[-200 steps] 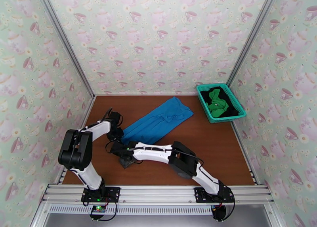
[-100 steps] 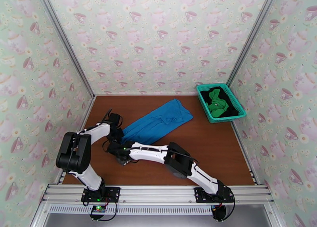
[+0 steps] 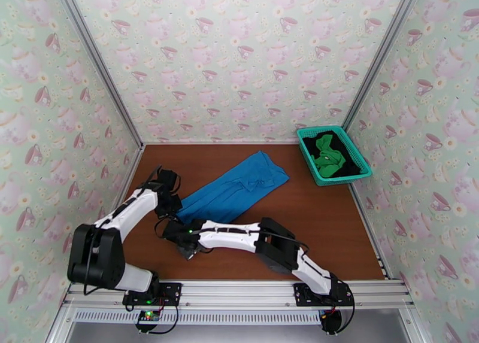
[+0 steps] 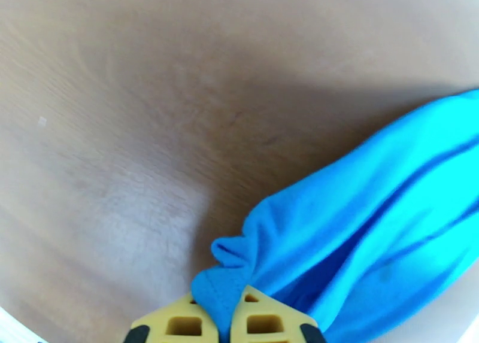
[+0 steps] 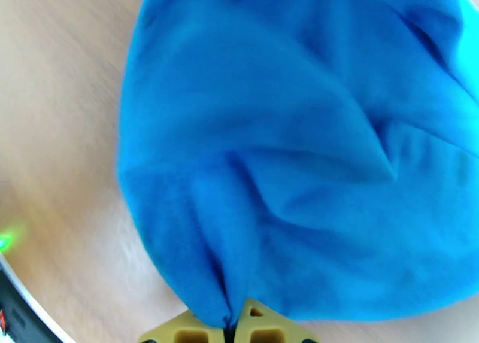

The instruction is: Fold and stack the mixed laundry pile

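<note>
Blue shirt [image 3: 233,187] on table [image 3: 335,230], left gripper [image 4: 223,317] pinching one corner; right gripper [image 5: 230,329] clamped on its near edge

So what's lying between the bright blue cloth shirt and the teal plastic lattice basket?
Only bare tabletop separates blue shirt and teal basket, per the overhead view.

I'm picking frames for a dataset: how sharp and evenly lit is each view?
Top external: sharp and evenly lit, blue shirt crisp. Left wrist: table grain soft, dark shadow beside the shirt, pale lens rim at corners. Right wrist: table streaked with blur, shirt folds soft, green glow at the left edge.
</note>
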